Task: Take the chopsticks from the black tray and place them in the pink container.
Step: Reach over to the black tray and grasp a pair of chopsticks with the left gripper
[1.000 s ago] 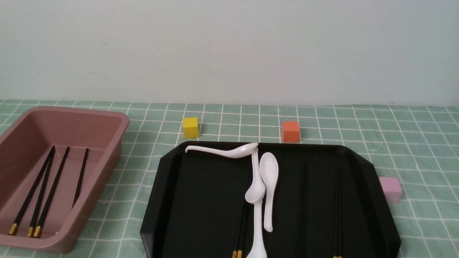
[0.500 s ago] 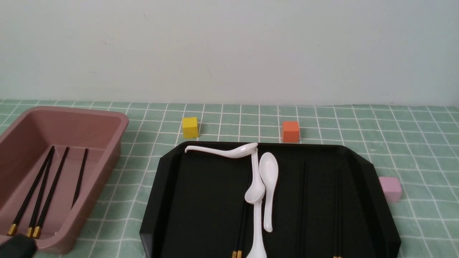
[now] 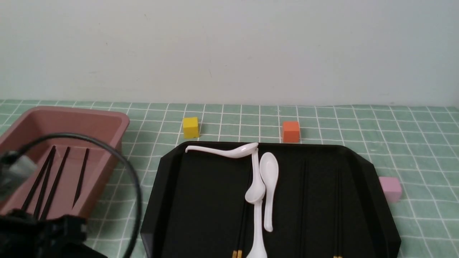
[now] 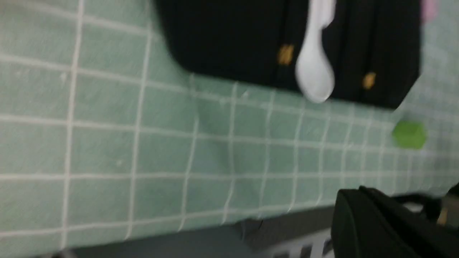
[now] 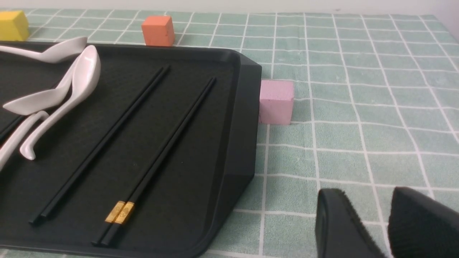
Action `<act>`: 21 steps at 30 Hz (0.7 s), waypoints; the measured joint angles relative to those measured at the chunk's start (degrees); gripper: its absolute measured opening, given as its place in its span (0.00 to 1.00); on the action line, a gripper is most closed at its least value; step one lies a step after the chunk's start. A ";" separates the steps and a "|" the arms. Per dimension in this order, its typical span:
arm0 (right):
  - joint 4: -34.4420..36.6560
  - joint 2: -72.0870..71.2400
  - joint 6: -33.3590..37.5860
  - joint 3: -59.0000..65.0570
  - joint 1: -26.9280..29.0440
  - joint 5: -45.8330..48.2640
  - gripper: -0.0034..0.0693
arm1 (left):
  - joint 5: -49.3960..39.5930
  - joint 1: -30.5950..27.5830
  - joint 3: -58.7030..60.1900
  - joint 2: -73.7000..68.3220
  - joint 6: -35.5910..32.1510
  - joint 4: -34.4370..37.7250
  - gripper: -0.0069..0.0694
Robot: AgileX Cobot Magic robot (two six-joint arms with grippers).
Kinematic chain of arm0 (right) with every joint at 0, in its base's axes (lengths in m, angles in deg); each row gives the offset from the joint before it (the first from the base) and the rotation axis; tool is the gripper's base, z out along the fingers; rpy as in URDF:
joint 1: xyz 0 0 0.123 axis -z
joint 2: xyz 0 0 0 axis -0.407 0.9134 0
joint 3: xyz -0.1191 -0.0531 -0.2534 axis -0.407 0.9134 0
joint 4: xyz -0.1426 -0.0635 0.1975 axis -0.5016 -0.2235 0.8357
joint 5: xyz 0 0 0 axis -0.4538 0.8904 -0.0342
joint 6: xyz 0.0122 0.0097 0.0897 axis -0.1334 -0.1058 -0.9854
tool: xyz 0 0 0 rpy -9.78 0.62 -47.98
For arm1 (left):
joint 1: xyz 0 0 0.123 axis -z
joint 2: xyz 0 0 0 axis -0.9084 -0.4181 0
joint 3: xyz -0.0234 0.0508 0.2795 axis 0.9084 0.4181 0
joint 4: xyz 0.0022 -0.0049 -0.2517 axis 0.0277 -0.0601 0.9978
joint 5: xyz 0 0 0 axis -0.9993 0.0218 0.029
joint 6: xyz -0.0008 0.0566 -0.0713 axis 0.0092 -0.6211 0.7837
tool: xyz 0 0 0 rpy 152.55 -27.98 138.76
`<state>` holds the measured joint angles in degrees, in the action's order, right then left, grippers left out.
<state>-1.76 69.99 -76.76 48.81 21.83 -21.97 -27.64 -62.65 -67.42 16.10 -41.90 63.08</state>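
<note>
The black tray [image 3: 200, 193] fills the middle of the front view. Black chopsticks lie along it on the right, one pair with gold butt ends [image 5: 168, 143] and another pair [image 5: 107, 139] beside it; more gold ends [image 3: 236, 254] show under the spoons. The pink container [image 3: 118, 122] at the left holds several chopsticks [image 3: 53, 179]. My left arm [image 3: 43, 233], blurred, stands in front of the container's near end; its gripper [image 4: 362, 193] is a dark smear over the cloth. My right gripper [image 5: 369, 195] is open and empty over the cloth, right of the tray.
Four white spoons [image 3: 269, 179] lie across the tray's middle. A yellow cube [image 3: 190, 127] and an orange cube [image 3: 290, 131] stand behind the tray, and a pale-pink cube [image 3: 390, 188] sits at its right side. A green cube [image 4: 408, 134] rests near the table's front edge.
My left arm has come up into the front view at the lower left and now covers the container's near end and the chopsticks' gold ends there. Tray, spoons and cubes are unmoved.
</note>
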 joint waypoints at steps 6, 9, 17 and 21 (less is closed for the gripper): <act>0.00 0.00 0.05 0.00 0.00 0.00 0.38 | -2.46 3.78 -9.13 -15.58 -2.99 0.82 0.07; 0.00 0.00 0.05 0.00 0.00 0.00 0.38 | -0.27 11.10 -13.41 -19.64 1.41 -1.97 0.07; 0.00 0.00 0.05 0.00 0.00 0.00 0.38 | 6.29 30.51 -25.30 -31.09 23.19 -21.55 0.07; 0.00 0.00 0.05 0.00 0.00 0.00 0.38 | 6.91 35.74 -30.24 -37.53 32.56 -29.70 0.09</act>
<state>-1.76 69.99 -76.70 48.81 21.83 -21.97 -20.73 -26.91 -97.66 -21.43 -9.34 33.38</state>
